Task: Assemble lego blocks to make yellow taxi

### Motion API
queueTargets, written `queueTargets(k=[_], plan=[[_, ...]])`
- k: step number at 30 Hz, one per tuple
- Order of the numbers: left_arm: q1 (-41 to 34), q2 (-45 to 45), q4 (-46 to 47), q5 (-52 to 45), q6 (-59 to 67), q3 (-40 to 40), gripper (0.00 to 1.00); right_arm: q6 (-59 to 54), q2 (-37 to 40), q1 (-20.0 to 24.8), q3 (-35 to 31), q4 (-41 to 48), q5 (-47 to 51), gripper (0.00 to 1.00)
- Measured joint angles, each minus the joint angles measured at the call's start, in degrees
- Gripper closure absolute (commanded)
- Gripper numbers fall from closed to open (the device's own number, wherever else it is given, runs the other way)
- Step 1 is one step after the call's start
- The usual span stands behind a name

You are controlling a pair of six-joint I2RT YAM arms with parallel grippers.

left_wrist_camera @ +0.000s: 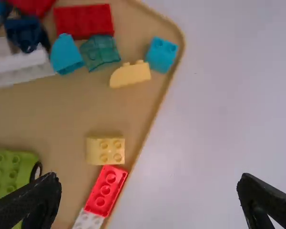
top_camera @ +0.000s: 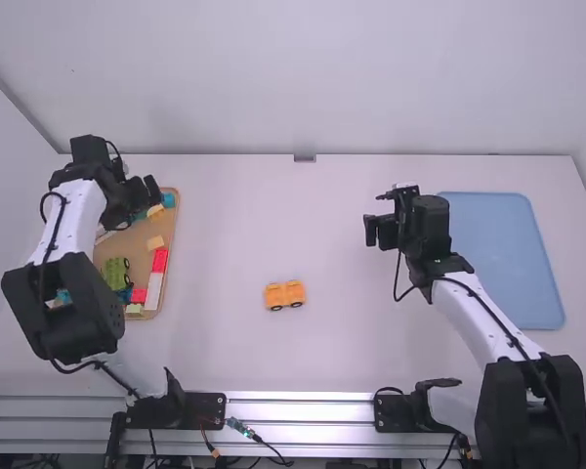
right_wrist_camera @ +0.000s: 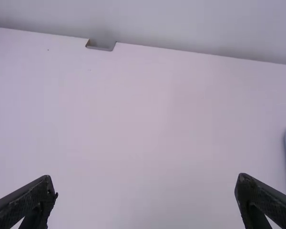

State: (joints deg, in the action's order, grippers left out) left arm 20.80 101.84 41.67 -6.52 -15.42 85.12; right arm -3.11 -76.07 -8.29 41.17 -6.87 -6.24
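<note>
Left gripper (left_wrist_camera: pixel 148 178) and right gripper (right_wrist_camera: pixel 144 178) spread wide and empty, the taxi seems barely begun: its orange-yellow wheeled plastic base (top_camera: pixel 284 293) sits near mid-table, toward seven o'clock, pale-yellow plastic blocks (left_wrist_camera: pixel 106 150) unadded in a tan tray (left_wrist_camera: pixel 43 119) at nine.

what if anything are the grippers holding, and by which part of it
Nothing is held: the left gripper and the right gripper are both open and empty.
</note>
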Motion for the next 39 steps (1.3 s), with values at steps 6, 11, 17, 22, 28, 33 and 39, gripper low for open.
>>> queueTargets(k=[6,11,17,22,28,33,39], plan=[[-0.2,5.5,1.9,2.8,-10.2,1.4,0.01,0.2,0.0,0.0,0.0,-0.2,0.0,0.01],[-0.2,12.3,6.4,3.9,-16.4,5.7,0.01,0.1,0.0,0.0,0.0,-0.2,0.0,0.01],[-0.2,17.4,3.7,3.3,-22.4,9.1,0.01,0.0,0.0,0.0,0.0,-0.2,0.0,0.01],[-0.2,18.6,2.7,-1.2,-25.9,8.4,0.01,0.1,0.0,0.0,0.0,-0.2,0.0,0.01],[-0.2,18.6,2.6,-2.1,-34.1,7.6,0.01,0.0,0.0,0.0,0.0,-0.2,0.0,0.01],[-0.2,18.6,2.5,-1.8,-40.3,7.5,0.01,0.0,0.0,0.0,0.0,-0.2,-0.1,0.01],[-0.2,18.6,2.9,-1.8,-49.9,5.7,0.01,0.0,0.0,0.0,0.0,-0.2,0.0,0.01]])
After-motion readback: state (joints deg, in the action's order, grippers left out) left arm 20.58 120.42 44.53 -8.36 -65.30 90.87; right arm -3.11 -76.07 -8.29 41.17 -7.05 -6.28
